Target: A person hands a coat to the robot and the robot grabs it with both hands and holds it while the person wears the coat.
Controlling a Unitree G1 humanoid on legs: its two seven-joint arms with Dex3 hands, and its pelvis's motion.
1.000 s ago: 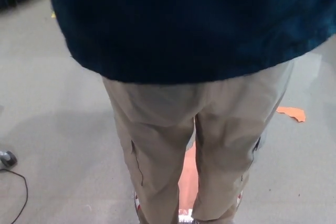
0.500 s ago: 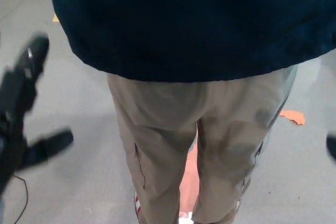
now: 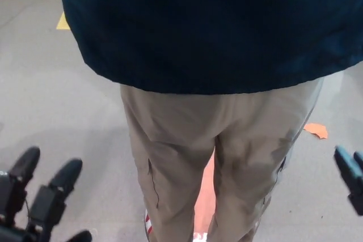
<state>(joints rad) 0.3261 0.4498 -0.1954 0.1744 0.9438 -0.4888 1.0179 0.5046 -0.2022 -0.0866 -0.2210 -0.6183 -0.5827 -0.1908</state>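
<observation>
Fingers (image 3: 65,175) of left hand (image 3: 34,199) spread, empty | right hand (image 3: 351,177) cut off, state unclear | coat (image 3: 215,26) on person, top cropped

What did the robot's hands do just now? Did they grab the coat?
No. The left hand came into view and dropped low, fingers apart, holding nothing. The right hand edged in at the side. The person's dark blue coat and tan trousers stayed put.

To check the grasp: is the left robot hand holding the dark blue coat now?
No, the left robot hand is low at the bottom corner with fingers apart, well below the coat hem and touching no fabric.
</observation>
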